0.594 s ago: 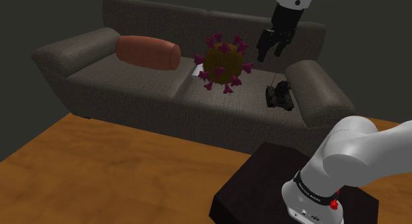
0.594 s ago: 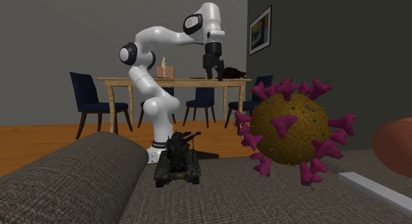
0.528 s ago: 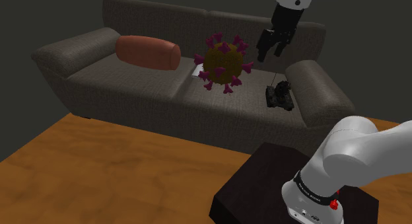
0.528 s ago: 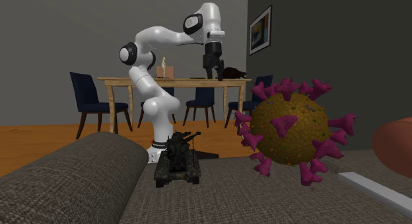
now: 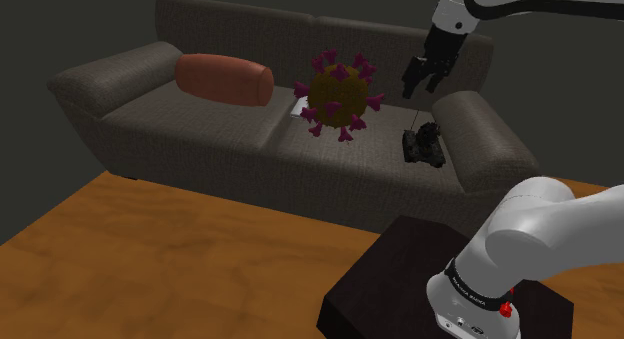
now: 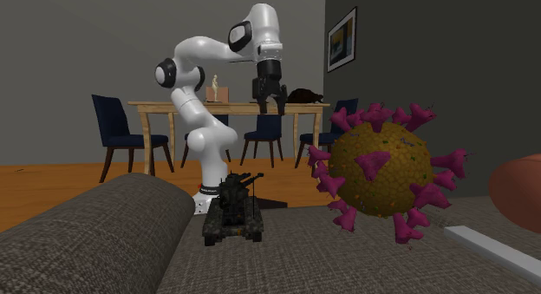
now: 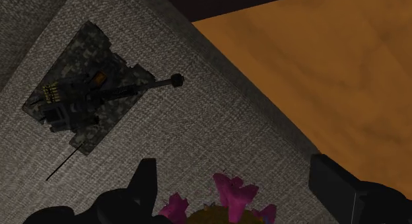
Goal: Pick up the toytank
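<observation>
Zero grasp progress: gripper (image 5: 423,75) hangs with fingers apart, well above the camouflage toytank (image 5: 422,145), which sits untouched on the sofa (image 5: 200,137) seat beside the armrest, so descent, closing and lift are all left.

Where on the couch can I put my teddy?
Bare patch: the couch seat in front of the orange cushion, up to the spiky ball. Crowded: between that ball and the armrest, where the toy tank sits, with the gripper hovering above that end.
</observation>
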Controlling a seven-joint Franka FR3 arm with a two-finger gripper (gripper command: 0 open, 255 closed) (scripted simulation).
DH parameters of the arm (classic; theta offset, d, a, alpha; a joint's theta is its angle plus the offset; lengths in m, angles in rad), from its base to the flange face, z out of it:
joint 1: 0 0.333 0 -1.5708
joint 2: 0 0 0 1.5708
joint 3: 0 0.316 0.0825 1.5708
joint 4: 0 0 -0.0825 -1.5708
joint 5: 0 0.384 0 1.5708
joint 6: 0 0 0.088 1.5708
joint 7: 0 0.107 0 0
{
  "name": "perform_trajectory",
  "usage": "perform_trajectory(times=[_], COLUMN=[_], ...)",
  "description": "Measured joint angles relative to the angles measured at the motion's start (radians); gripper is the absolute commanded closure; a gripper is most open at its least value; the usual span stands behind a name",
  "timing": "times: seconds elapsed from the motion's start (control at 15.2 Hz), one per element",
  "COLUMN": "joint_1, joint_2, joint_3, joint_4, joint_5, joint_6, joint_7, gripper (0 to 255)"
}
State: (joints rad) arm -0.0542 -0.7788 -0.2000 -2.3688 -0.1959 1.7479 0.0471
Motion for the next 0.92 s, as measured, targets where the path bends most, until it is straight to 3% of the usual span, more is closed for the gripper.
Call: perform_trajectory(times=[0.92], joint_1=[-0.111], joint_2=[0.127], joint_3=[-0.315], joint_4=[-0.060], joint_5=[-0.123], joint_6=[0.295], joint_7=[-0.176], gripper=[0])
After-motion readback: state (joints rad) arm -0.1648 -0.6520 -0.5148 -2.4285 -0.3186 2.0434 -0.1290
